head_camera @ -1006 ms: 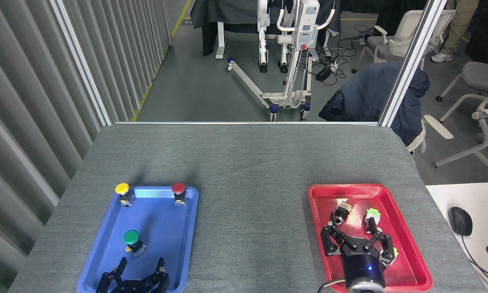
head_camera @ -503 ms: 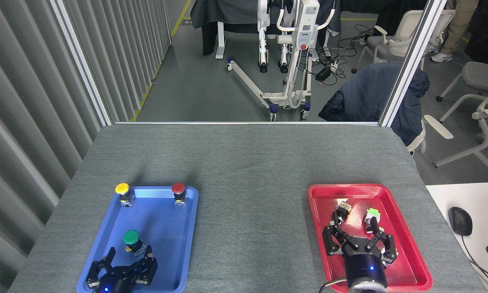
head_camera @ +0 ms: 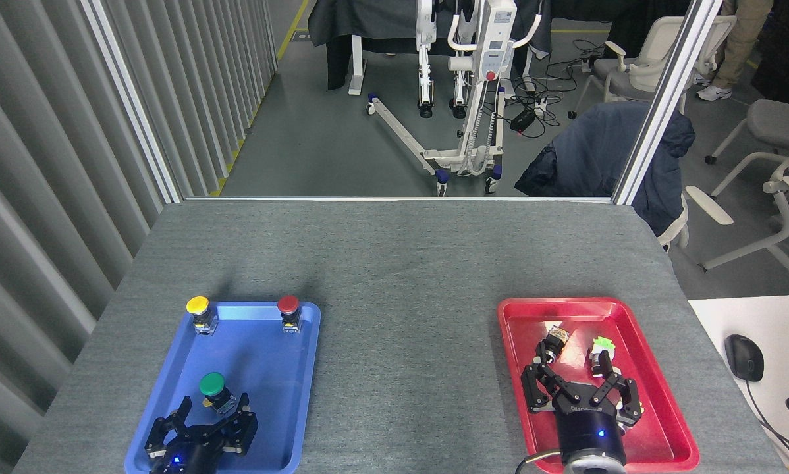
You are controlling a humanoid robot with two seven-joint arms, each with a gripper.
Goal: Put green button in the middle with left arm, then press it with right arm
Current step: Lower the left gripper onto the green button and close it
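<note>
Grey tabletop [head_camera: 401, 263] bore our blue tray [head_camera: 289, 421], lower left, holding the green button [head_camera: 213, 386]; our left gripper [head_camera: 213, 411] spread just below it, holding nothing.

You see a dark-green cap on the green button [head_camera: 213, 385], with a black base and a yellow tab, on a blue tray [head_camera: 282, 408]. A yellow-capped button [head_camera: 198, 305] and a red-capped button [head_camera: 288, 305] stand at its far corners. Your left gripper [head_camera: 209, 416] and right gripper [head_camera: 582, 388] are black with blue lights. The other tray [head_camera: 664, 421] is red; the tabletop [head_camera: 401, 276] is plain grey.
</note>
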